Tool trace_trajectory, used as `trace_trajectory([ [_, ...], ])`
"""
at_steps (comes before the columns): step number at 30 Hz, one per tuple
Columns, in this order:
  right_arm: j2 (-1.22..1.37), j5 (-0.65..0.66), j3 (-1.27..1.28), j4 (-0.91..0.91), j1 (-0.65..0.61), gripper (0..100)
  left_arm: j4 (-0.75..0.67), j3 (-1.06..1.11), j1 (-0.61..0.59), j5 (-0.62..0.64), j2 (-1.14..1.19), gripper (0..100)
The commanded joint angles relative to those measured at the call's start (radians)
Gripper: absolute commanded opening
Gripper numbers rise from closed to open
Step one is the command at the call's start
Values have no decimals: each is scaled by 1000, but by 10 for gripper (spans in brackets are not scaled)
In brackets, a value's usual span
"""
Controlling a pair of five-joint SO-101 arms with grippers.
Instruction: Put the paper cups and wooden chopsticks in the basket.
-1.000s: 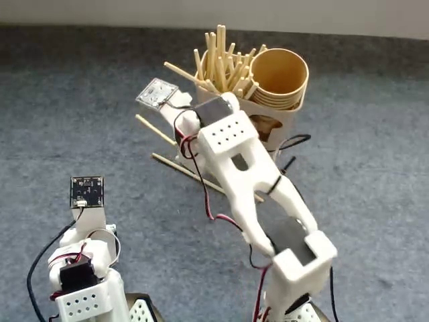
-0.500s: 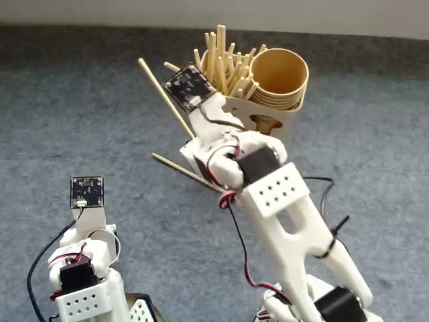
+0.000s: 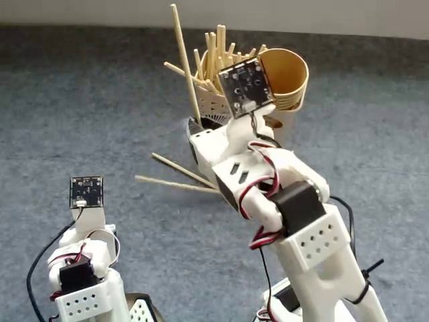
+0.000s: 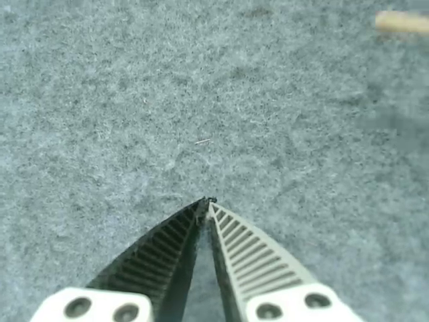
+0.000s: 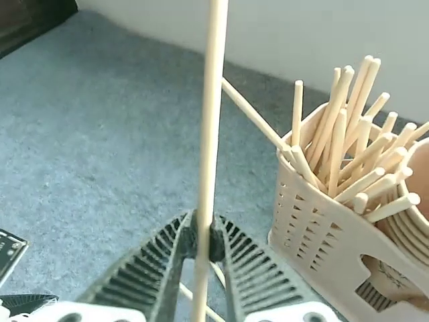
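Right end effector (image 5: 205, 236): pinching a chopstick (image 5: 214, 100) low, beside the basket (image 5: 314, 221).
Handling: light, stiff, slick; likely pivoting.
Left end effector (image 4: 208, 201): resting closed, empty.

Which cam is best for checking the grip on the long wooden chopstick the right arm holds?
Right wrist view: the right gripper is shut on the long wooden chopstick, with the pinch point centred. High view shows the stick's upper length rising beside the beige slotted basket. Left wrist view faces grey carpet.
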Motion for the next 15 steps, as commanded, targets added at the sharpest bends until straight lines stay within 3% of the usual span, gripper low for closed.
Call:
trace_trajectory([
  [1, -62, -6, -7, -41, -8, 5, 5, 19, -51, -3, -18, 14],
  [6, -82, -6, 110, -254, 33, 5, 5, 19, -59, -3, -18, 14],
  [15, -77, -5, 498, -1082, 125, 5, 5, 19, -53, -3, -18, 14],
])
